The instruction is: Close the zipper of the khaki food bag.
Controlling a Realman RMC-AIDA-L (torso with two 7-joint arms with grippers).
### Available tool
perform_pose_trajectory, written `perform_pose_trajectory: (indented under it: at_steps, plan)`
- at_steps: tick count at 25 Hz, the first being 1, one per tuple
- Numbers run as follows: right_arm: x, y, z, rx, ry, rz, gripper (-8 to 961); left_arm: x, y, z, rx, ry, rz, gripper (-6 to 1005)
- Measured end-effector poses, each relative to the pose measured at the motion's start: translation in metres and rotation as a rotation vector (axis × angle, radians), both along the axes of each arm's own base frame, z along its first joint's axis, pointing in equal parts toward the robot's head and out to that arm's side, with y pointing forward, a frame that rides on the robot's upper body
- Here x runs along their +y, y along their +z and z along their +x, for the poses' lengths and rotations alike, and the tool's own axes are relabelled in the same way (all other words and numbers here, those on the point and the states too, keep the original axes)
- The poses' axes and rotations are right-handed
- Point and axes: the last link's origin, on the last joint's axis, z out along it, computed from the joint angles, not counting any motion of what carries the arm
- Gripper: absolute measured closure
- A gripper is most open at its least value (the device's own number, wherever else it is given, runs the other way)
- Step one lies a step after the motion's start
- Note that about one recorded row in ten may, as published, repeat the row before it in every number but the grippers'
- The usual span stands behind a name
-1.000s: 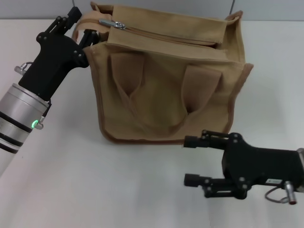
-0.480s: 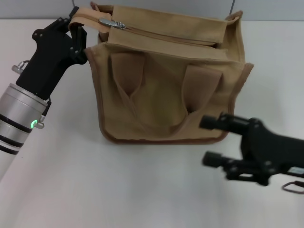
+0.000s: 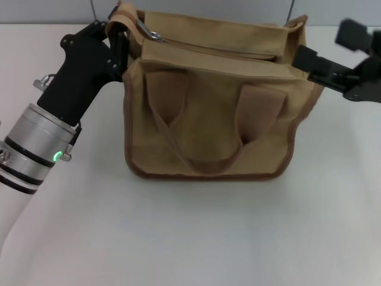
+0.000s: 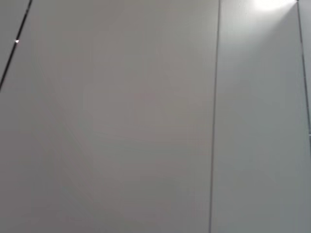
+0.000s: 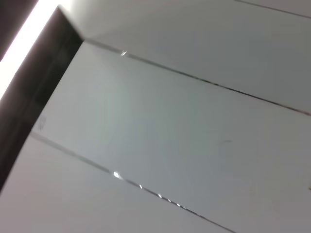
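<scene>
The khaki food bag (image 3: 208,113) stands upright mid-table in the head view, its loop handle hanging down the front. The zipper (image 3: 214,47) runs along the top, with its silver pull tab (image 3: 150,33) near the bag's left end. My left gripper (image 3: 116,37) is at the bag's top left corner, shut on the fabric end tab (image 3: 122,16) there. My right gripper (image 3: 320,42) is open and empty, just beside the bag's top right corner. Both wrist views show only blank panels, with no bag or fingers.
The bag sits on a white table (image 3: 196,238). A grey wall (image 3: 208,6) runs behind it. The left arm's silver forearm (image 3: 36,149) reaches across the table's left side.
My right gripper has risen from the table's front right to the bag's top right corner. My left gripper has shifted slightly right and up with the bag's end tab.
</scene>
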Motion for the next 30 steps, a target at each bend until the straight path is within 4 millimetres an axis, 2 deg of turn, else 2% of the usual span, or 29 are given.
perform_pose_trajectory:
  at_steps: [5, 9, 12, 15, 17, 22, 25, 30]
  plan:
    - [0.011, -0.016, -0.002, 0.028, -0.122, -0.092, 189, 0.0, -0.002, 0.008, 0.01, -0.051, -0.017, 967]
    - [0.018, -0.022, 0.002, -0.01, -0.16, 0.017, 189, -0.012, -0.007, 0.023, 0.021, -0.189, -0.06, 965]
    - [0.017, -0.022, 0.001, -0.005, -0.146, 0.049, 189, -0.013, -0.007, 0.023, 0.022, -0.2, -0.059, 963]
    - [0.016, -0.018, 0.002, -0.033, -0.098, 0.144, 189, -0.012, -0.004, 0.023, 0.01, -0.193, -0.045, 961]
    - [0.015, -0.011, 0.007, -0.1, -0.031, 0.297, 189, -0.011, 0.0, 0.022, -0.01, -0.183, -0.028, 960]
    - [0.009, -0.009, 0.011, -0.151, 0.053, 0.455, 189, -0.009, 0.002, 0.023, -0.028, -0.179, -0.036, 958]
    - [0.003, -0.01, 0.007, -0.147, 0.123, 0.493, 190, -0.007, 0.001, 0.025, -0.027, -0.18, -0.039, 956]
    - [-0.015, -0.017, -0.004, -0.047, 0.259, 0.594, 190, -0.005, -0.001, 0.03, -0.034, -0.191, -0.044, 954]
